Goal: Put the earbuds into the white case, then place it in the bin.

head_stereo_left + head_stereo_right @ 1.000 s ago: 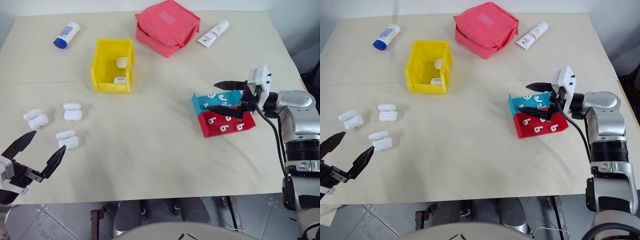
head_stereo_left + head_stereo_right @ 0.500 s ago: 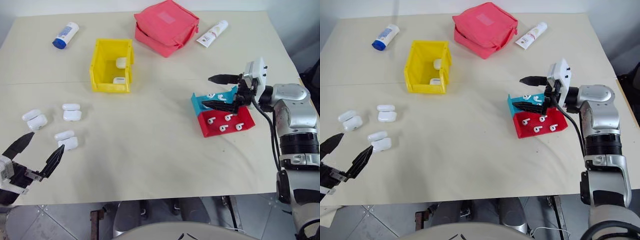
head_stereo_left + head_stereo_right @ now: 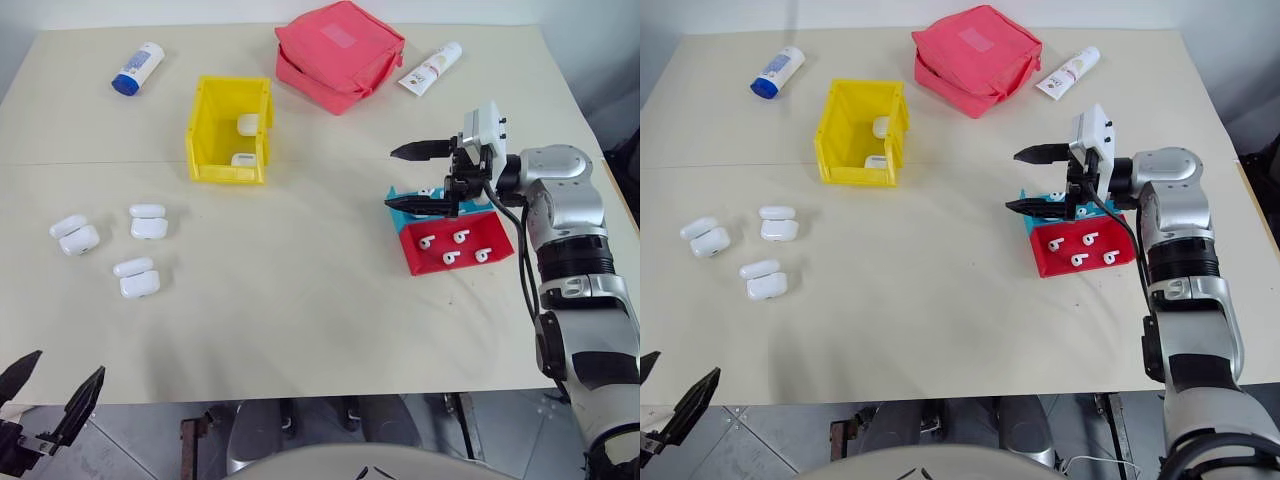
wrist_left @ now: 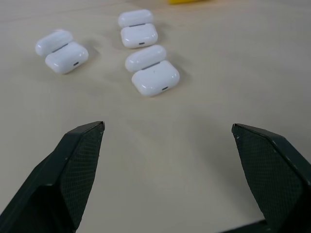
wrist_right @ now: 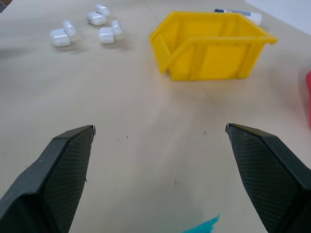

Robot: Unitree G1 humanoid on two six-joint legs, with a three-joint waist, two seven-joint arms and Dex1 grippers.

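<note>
**Earbuds lie in the trays while both grippers hang empty**

The earbuds (image 3: 450, 243), tiny glossy white stemmed pieces, lie loose in two low trays on the right side of the cream desk (image 3: 300, 300): four show in the red tray (image 3: 458, 246), and a few more in the teal tray (image 3: 400, 205) just behind it, partly hidden. The right gripper (image 3: 420, 180) hovers over the teal tray, pointing toward the left side of the desk, its two black fingers (image 3: 412, 151) spread wide with nothing between them.

Three small glossy white rounded cases, lids flipped open, sit in a loose cluster on the left side of the desk: one nearest the front edge (image 3: 136, 279), one farther back (image 3: 148, 221), and one toward the left edge (image 3: 74, 234). None touches another. The left gripper (image 3: 48, 395) hangs low off the front edge of the desk, well apart from the cases, its fingers (image 4: 80, 165) also spread and empty.

The bright yellow rectangular plastic bin (image 3: 205, 150) stands farther back on the desk with two white cases (image 3: 244, 125) already inside. Behind it lie a pink-red fabric pouch (image 3: 340, 52), a white tube with a blue cap (image 3: 136, 68) and another white tube (image 3: 430, 66).
</note>
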